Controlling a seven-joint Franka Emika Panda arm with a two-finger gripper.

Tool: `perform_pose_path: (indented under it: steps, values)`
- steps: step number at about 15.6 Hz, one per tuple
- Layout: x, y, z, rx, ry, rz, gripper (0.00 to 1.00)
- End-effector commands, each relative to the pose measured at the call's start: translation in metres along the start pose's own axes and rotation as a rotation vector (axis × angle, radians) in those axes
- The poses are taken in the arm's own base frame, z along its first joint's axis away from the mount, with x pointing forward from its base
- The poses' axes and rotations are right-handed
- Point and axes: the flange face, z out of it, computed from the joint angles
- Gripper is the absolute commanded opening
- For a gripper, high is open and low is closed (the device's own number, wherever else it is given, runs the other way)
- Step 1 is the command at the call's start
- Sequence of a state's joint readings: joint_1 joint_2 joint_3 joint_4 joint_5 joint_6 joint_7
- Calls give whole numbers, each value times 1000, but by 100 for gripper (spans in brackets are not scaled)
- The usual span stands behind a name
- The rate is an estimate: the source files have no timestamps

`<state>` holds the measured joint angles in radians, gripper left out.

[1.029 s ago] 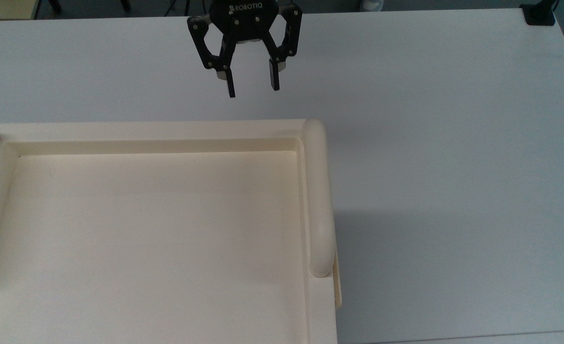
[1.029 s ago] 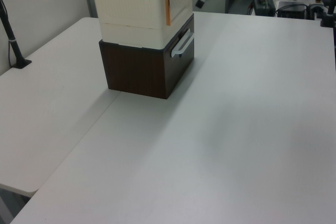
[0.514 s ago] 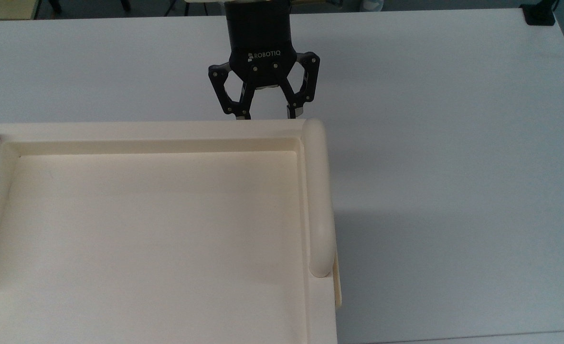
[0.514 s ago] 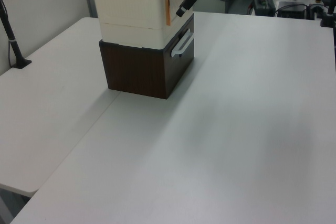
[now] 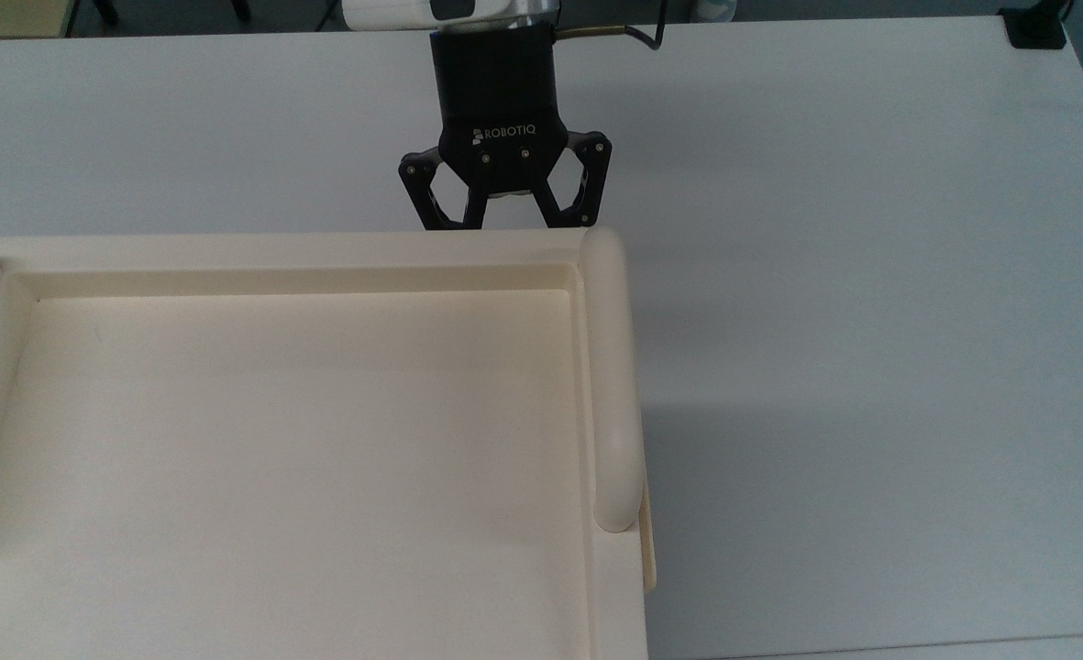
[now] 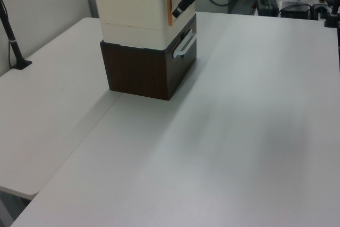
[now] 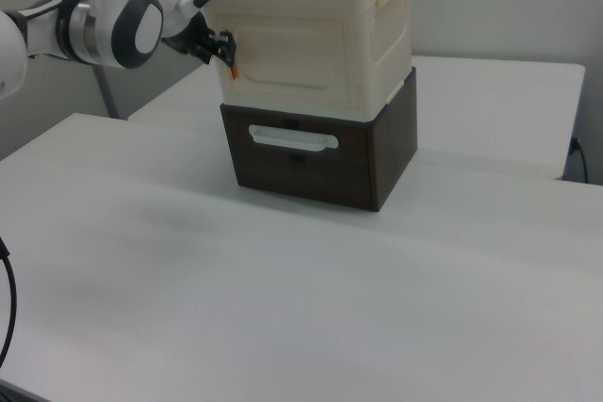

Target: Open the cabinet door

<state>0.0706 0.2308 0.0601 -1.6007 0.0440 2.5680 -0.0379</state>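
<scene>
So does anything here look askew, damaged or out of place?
Nothing stands out. The cream plastic cabinet sits squarely on the dark brown wooden drawer box, its cream door panel looks shut, and the black two-finger gripper is at the door's orange-tabbed edge.

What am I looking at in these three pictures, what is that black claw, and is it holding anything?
The black claw is the gripper on the end of a robot arm. One camera looks straight down; the other two watch from the sides of a white table. On the table stands a cream cabinet stacked on a dark brown drawer box with a pale handle. The gripper is up against the cabinet's side, at an orange tab on the edge of the cabinet door. The door looks shut. The gripper holds nothing yet.
</scene>
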Motion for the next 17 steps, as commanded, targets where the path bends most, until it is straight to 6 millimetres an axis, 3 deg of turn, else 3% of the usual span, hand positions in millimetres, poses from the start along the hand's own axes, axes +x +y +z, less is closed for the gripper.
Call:
perform_pose_path:
  steps: [1, 8, 14, 15, 17]
  values:
    - [10, 0, 6, -2, 40, 26, 52]
    - [13, 0, 15, -14, 93, 58, 49]
    - [12, 1, 16, -18, 94, 53, 5]
    - [12, 2, 16, -19, 94, 54, 0]
    - [12, 3, 15, -21, 94, 52, 0]
